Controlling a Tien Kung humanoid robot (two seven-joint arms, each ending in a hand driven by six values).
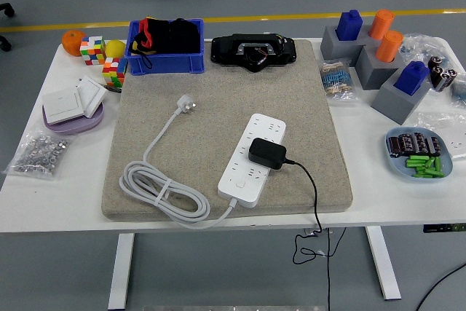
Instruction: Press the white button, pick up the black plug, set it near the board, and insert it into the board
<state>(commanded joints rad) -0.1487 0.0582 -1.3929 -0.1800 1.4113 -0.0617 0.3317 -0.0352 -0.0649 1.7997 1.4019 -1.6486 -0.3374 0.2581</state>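
A white power strip (252, 159) lies on the beige mat (218, 92) at centre right, slanted. A black plug adapter (266, 154) sits on the strip's right side, its black cable (313, 194) running down over the table's front edge. The strip's white button (230, 178) is at its near end. Its white cord (162, 191) coils at the mat's front left, with its white wall plug (187, 104) lying further back. Neither robot hand is in view.
A blue bin (165, 49) and a black device (253, 51) stand at the back. Colour cubes (93, 50), an orange (72, 41), wall switches (71, 100) and a bag of nuts (40, 154) are at left. Grey blocks (378, 60) and a blue plate of batteries (420, 155) are at right.
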